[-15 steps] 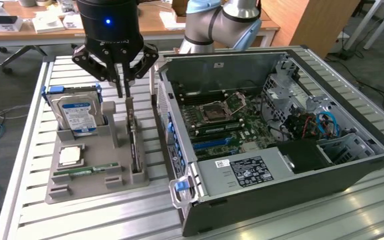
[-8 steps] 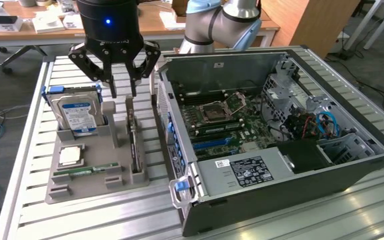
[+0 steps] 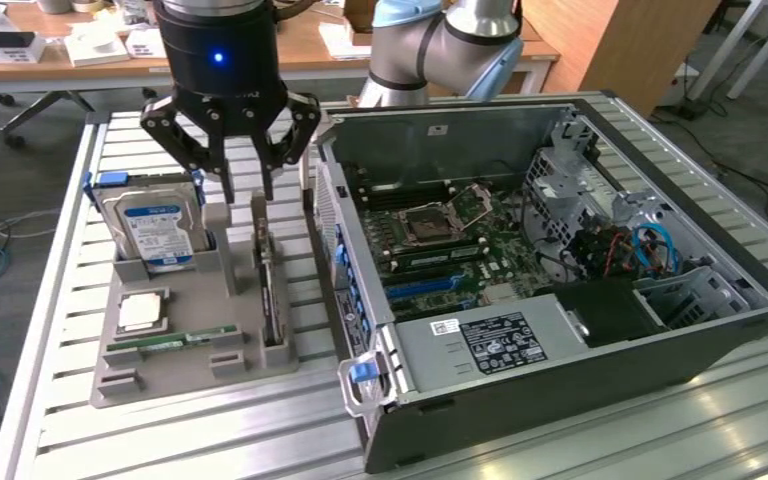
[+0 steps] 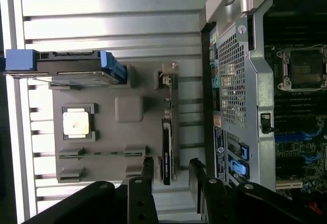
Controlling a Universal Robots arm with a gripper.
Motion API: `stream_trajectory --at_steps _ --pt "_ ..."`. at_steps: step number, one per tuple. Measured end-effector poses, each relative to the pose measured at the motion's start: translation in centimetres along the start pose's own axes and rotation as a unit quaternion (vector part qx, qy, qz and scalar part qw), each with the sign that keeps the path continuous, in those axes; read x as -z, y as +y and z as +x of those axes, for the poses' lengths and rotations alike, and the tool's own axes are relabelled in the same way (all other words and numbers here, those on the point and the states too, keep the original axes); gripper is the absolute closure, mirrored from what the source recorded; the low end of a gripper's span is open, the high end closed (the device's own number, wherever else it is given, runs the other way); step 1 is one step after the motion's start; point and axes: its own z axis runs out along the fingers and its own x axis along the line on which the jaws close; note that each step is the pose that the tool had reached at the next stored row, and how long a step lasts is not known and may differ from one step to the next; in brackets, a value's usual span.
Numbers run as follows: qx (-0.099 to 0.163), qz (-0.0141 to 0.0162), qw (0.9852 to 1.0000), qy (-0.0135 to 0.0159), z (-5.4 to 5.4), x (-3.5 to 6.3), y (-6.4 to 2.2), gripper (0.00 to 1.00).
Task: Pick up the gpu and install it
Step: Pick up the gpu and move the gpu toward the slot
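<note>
Here the gripper (image 3: pixel 247 193) hangs over the grey holder (image 3: pixel 195 300), its fingers partly open and gripping nothing. The gpu (image 3: pixel 267 275) stands on its edge in a slot of this holder, just under the fingertips, near the open computer case (image 3: pixel 531 420). A hard drive (image 3: pixel 155 230) stands in the same holder.

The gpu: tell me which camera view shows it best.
The wrist view. It looks straight down on the gpu, showing its full length on edge in the grey holder, metal bracket at one end. The exterior view shows it standing in the holder, its upper end partly behind the hand.
</note>
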Motion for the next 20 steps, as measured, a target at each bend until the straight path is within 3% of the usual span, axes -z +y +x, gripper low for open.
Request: stream_trajectory --at_steps 20 --pt "0.0 0.0001 1.0 0.0001 0.1 -3.63 -0.17 0.59"
